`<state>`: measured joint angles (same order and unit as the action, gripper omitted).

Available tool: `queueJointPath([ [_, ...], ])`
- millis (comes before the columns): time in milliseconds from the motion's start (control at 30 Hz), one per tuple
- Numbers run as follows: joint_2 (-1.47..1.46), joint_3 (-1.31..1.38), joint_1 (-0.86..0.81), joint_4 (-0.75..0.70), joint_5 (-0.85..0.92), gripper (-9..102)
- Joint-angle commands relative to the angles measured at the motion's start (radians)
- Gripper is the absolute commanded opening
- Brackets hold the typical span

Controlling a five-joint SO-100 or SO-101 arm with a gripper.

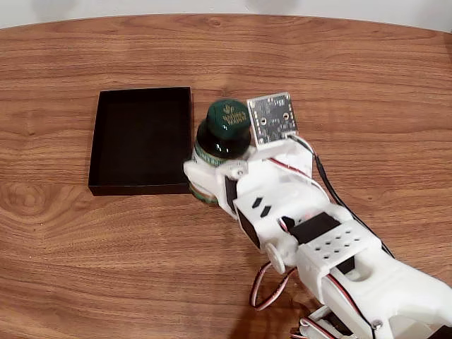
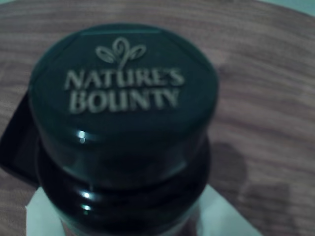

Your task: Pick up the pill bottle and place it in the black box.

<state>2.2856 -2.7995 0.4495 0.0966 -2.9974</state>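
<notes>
Above the wood-grain table point(image 1: 367, 92), small dark green round pill bottle point(image 1: 224, 134) is held upright, just right of the shallow matte black box point(image 1: 141, 139), outside its wall. White two-finger gripper point(image 1: 212, 173) clamped around the bottle's labelled body. Wrist view: cap point(image 2: 123, 93) reads "Nature's Bounty", slightly blurred; box corner point(image 2: 17, 142) at left.
</notes>
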Motion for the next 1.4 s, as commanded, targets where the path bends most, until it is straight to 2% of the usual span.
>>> queueJointPath([
  [0,-0.023,0.201,0.034,-0.008,-0.008,17],
  [233,-0.121,0.374,0.063,-0.064,-0.017,16],
  [433,-0.23,0.469,0.074,-0.046,-0.064,16],
  [900,-0.571,0.535,0.075,0.278,-0.15,16],
  [1367,-0.776,0.629,0.095,0.456,-0.189,16],
])
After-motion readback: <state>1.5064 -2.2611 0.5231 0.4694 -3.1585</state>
